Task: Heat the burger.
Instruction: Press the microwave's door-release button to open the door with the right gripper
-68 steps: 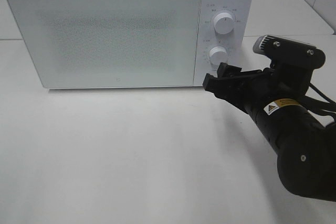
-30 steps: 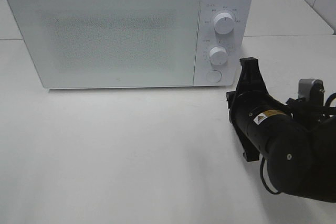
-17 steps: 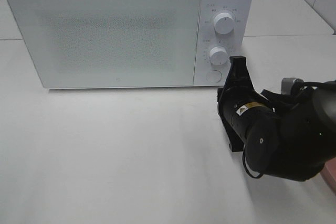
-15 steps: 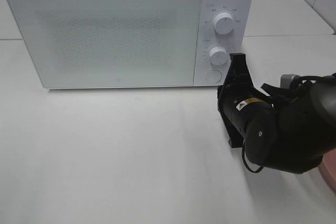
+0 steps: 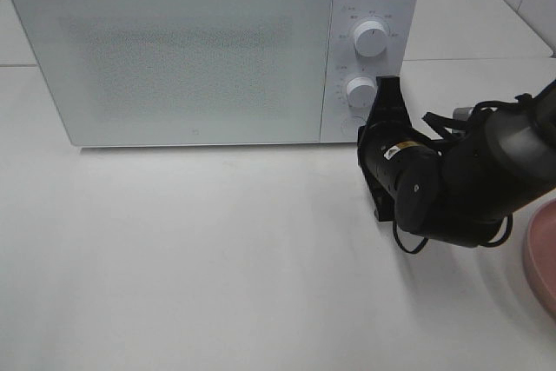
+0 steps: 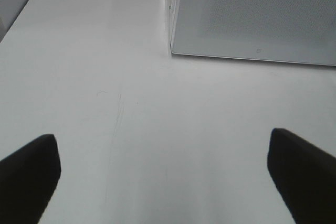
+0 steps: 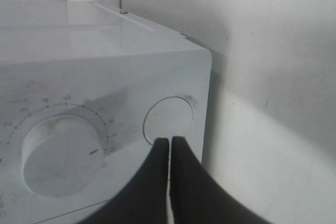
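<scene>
The burger is out of view. The white microwave point(image 5: 174, 49) stands at the back of the table with its door closed. My right gripper point(image 7: 169, 140) is shut, and its tips are just short of the round door button point(image 7: 168, 116), beside the lower knob point(image 7: 58, 153). In the exterior high view the right gripper point(image 5: 372, 123) covers that button at the panel's bottom corner. My left gripper point(image 6: 165, 177) is open with nothing between its fingers point(image 6: 26, 169), low over the bare table in front of the microwave's left corner point(image 6: 170, 51).
An edge of the pink plate point(image 5: 543, 254) shows at the right border. The upper knob point(image 5: 371, 38) and lower knob point(image 5: 360, 91) sit on the control panel. The white table point(image 5: 191, 249) stretches in front of the microwave.
My right arm has swung left and forward, bringing the shut gripper tips close to the door button. The pink plate's edge has come into view behind the arm. The left gripper has not moved.
</scene>
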